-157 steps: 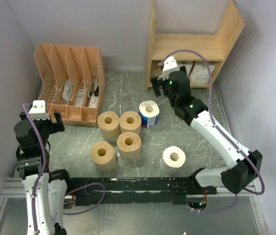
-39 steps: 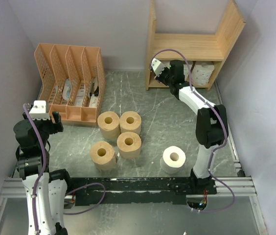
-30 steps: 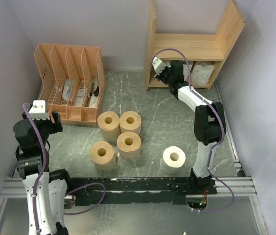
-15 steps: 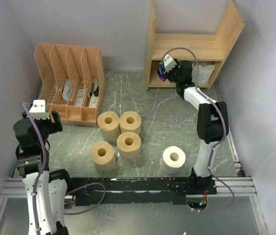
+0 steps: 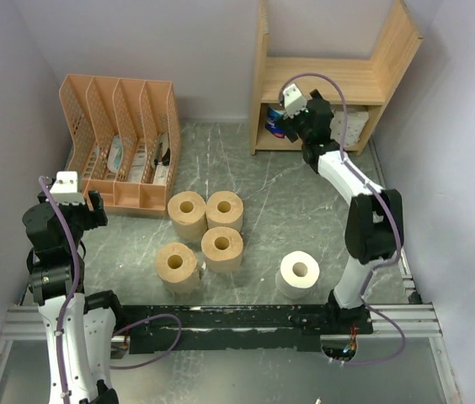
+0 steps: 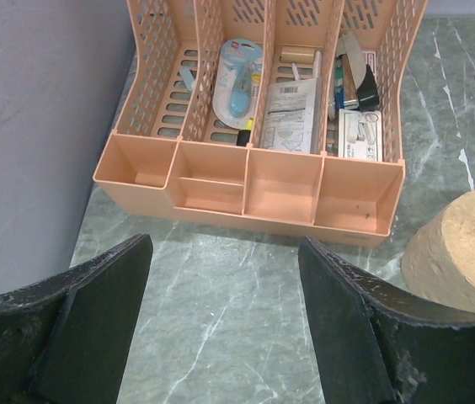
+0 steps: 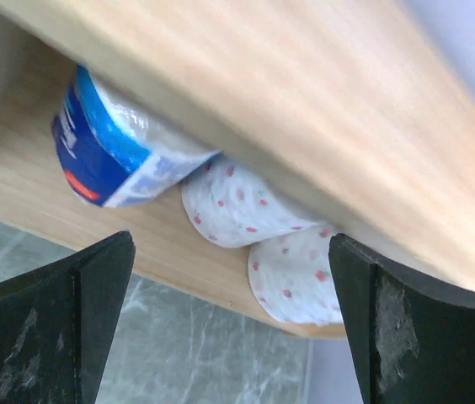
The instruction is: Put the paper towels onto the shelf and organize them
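The blue-marked white roll (image 5: pixel 278 119) lies in the wooden shelf's (image 5: pixel 322 80) lower tier at the left; it also shows in the right wrist view (image 7: pixel 115 147). Two white rolls (image 7: pixel 237 206) (image 7: pixel 301 278) lie beside it, to the right. My right gripper (image 5: pixel 295 124) (image 7: pixel 229 320) is open and empty just in front of that tier. Four tan rolls (image 5: pixel 187 210) (image 5: pixel 225 209) (image 5: pixel 221 248) (image 5: pixel 176 265) and one white roll (image 5: pixel 299 273) stand on the table. My left gripper (image 5: pixel 86 210) (image 6: pixel 221 320) is open and empty, off to the left of the tan rolls.
An orange-pink file organizer (image 5: pixel 124 143) (image 6: pixel 254 185) with stationery stands at the back left, in front of my left gripper. A tan roll (image 6: pixel 465 248) sits to its right. Walls close in both sides. The shelf's top tier holds nothing.
The blue-marked roll went from the table into the shelf's lower tier at the left. My right gripper has let it go and drawn back a little. The left arm has not moved.
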{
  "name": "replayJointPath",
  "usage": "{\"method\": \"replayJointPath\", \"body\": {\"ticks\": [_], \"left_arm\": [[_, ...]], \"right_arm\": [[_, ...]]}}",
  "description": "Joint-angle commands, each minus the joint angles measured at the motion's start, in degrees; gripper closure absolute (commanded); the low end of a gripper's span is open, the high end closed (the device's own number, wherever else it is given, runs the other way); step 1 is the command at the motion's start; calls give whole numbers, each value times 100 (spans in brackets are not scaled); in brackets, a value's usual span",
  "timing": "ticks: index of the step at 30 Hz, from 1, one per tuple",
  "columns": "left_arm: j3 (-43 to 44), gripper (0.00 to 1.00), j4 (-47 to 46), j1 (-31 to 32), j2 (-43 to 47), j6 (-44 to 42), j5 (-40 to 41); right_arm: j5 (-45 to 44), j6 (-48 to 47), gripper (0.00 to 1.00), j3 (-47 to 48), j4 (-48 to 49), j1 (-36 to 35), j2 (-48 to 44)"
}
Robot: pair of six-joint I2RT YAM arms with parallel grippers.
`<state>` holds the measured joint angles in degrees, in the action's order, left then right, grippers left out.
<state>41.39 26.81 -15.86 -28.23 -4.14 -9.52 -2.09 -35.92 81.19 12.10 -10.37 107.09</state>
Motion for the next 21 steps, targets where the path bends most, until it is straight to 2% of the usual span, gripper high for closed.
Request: {"method": "replayJointPath", "body": {"ticks": [1, 4, 7, 9, 12, 16, 21], "left_arm": [[-34, 18, -132, -87, 43, -43, -141], [-28, 19, -119, 15, 33, -45, -135], [-36, 19, -131, 218, 36, -49, -147], [-38, 19, -124, 346, 25, -57, -189], [-36, 20, -116, 462, -5, -52, -207], [-34, 19, -114, 542, 63, -53, -244], [-17, 18, -92, 559, 159, -43, -293]], "right_arm": [[-2537, 706, 0, 689, -1828, -1303, -999], [-3099, 1663, 0, 1118, -4420, -2327, -1138], [-3019, 2327, 0, 554, -5454, -3089, -1659], [-2622, 3183, 0, 739, -6711, -3229, -1648], [-3235, 4512, 0, 1220, -8494, -3237, -1201], [-2781, 4698, 0, 962, -8467, -3261, -1735], [-3675, 5741, 0, 1186, -8992, -3261, -1801]]}}
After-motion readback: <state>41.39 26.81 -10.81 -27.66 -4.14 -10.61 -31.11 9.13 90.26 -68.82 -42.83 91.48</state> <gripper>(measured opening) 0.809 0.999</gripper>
